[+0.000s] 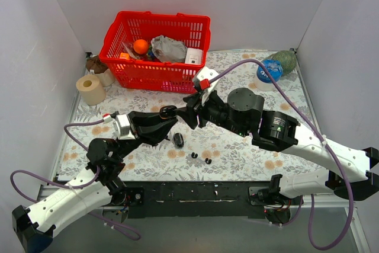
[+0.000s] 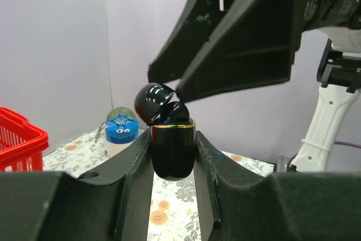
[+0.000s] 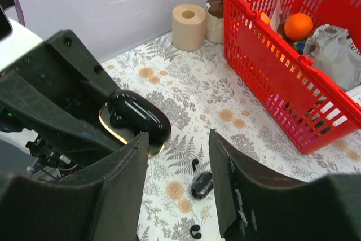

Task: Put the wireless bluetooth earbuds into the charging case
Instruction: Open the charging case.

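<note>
My left gripper (image 2: pixel 173 159) is shut on the charging case (image 2: pixel 172 149), a glossy black shell with a gold rim, held upright above the table. Its lid (image 2: pixel 153 101) stands tipped open. The right gripper (image 3: pixel 179 139) hovers open just over the case (image 3: pixel 135 118), one fingertip against the lid and nothing between its fingers. Three tiny black earbuds (image 1: pixel 194 156) (image 1: pixel 208 161) lie on the floral table in front of the arms; the right wrist view shows two of them as well (image 3: pixel 194 163) (image 3: pixel 196 231). A larger black rounded piece (image 1: pixel 177 140) lies beside them.
A red basket (image 1: pixel 155 66) with an orange and a crumpled bag stands at the back. A paper roll (image 1: pixel 90 89) sits at the back left. A blue-lidded jar (image 1: pixel 269 72) and a green ball (image 1: pixel 286 60) are at the back right. White walls enclose the table.
</note>
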Tool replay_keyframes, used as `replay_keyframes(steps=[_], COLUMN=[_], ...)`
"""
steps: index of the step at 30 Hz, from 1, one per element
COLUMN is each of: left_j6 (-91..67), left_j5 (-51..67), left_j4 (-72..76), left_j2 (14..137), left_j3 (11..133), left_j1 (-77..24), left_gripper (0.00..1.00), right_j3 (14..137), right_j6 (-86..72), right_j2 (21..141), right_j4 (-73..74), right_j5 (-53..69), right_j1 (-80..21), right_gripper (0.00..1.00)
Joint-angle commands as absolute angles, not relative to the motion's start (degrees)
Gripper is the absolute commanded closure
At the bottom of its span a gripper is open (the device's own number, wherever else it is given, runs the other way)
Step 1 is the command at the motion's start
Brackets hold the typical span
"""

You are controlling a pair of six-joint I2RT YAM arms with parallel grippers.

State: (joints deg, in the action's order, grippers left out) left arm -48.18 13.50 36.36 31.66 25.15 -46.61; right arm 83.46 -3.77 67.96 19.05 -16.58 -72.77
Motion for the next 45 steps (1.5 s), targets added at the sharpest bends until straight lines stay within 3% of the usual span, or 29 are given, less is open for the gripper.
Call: replay_keyframes(steps=[1,10,17,23,29,34,38,45], left_j6=[-47.81,-49.13,-50.27,-51.85,-51.42,-50.54,-50.01,-48.96], left_j5=[16.35,16.96,14.59,12.14,8.18,7.38,7.38,7.47], left_j4=[34.98,35.6,34.72,30.08,23.48,19.17,16.27,12.92], left_j2=[31.91,31.2,25.85,18.92,11.17,7.3,5.54,3.52], left_j3=[24.61,24.43,22.24,22.41,23.11,25.22,26.98,27.86], left_j1=[-46.93,-46.93,-46.93,-46.93,-46.93,-46.93,-46.93,-46.93], left_gripper=[1.0,1.0,1.0,1.0,1.0,1.0,1.0,1.0], right_j3=[86.57,86.49,78.67,74.1,67.59,71.17,79.15,92.09], right_j6=[-2.81,-2.55,-2.55,-9.92,-10.28,-10.55,-8.18,-2.2], right_j2=[68.03,68.56,60.21,62.74,75.13,86.82,98.66,111.7], right_j4=[14.5,14.6,8.61,14.84,12.05,8.17,11.33,20.12], right_j5=[-17.67,-20.91,-35.06,-20.33,-7.49,1.13,5.89,7.48], right_j1=[-72.86,-72.86,-70.42,-57.25,-55.2,-55.28,-55.81,-58.09], right_gripper=[0.45,0.45,0.38,0.38,0.51,0.61,0.6,0.45])
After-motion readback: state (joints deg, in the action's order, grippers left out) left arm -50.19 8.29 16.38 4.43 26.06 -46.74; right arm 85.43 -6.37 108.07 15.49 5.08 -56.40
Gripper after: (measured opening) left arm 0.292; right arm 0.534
